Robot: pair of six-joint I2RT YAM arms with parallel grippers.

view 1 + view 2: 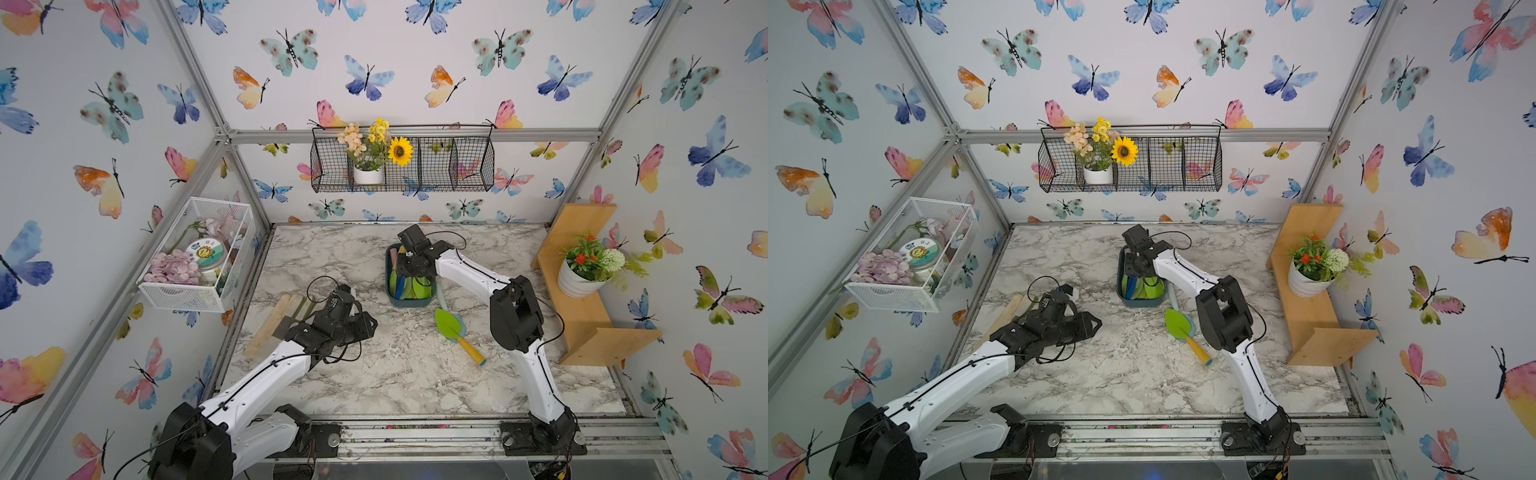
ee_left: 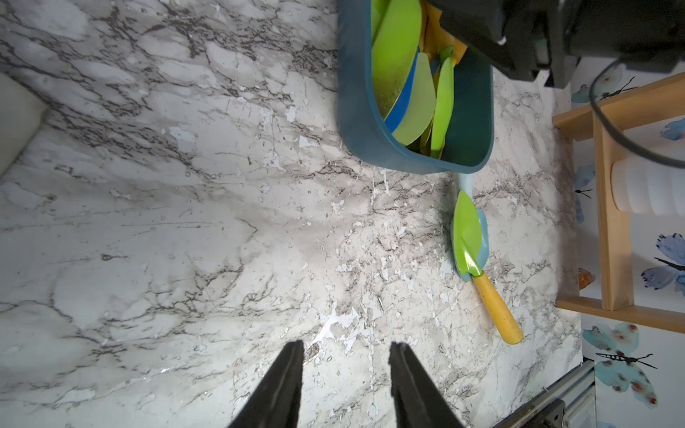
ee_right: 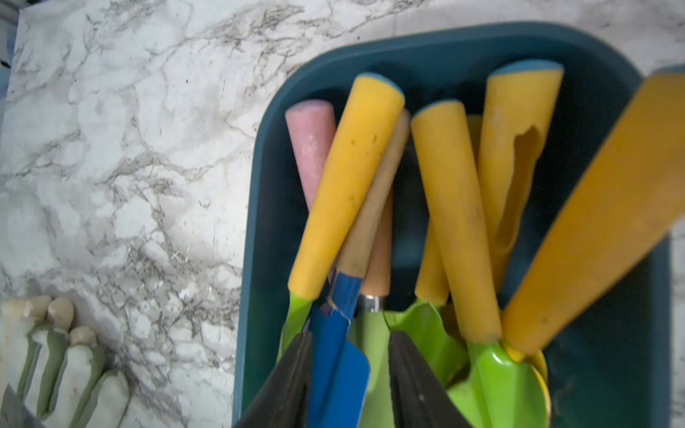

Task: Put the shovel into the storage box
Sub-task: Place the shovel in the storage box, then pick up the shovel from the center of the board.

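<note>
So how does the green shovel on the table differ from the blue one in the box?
The green shovel lies on the table outside the storage box; the blue shovel lies inside it. Green shovel's handle is yellow, blue shovel's wood-coloured. Both have straight handles.

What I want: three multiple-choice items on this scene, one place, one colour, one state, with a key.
1. The yellow-handled green shovel lies: A in the storage box; B on the table outside it; C in the left hand.
2. The storage box is: A white; B teal-blue; C red.
3. The left hand is: A open, empty; B shut on a shovel; C unseen.
B, it lies out on the marble past the box; B, its walls show teal-blue; A, its jaws stand apart over bare table.
</note>
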